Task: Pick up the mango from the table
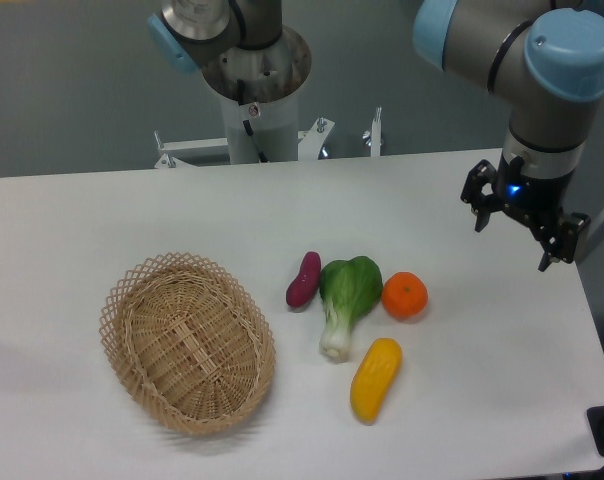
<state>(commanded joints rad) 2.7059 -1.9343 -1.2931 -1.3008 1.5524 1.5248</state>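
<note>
The mango (pixel 375 378) is a long yellow fruit with an orange tinge. It lies on the white table (pixel 462 350) toward the front, right of centre, below the bok choy. My gripper (pixel 512 243) hangs above the table's right side, well up and to the right of the mango. Its two black fingers stand apart and hold nothing.
A round orange (pixel 404 295), a green bok choy (pixel 346 299) and a purple sweet potato (pixel 303 279) lie in a row just behind the mango. A woven wicker basket (pixel 187 340) stands at the left. The arm's base (pixel 252 80) is at the table's back edge.
</note>
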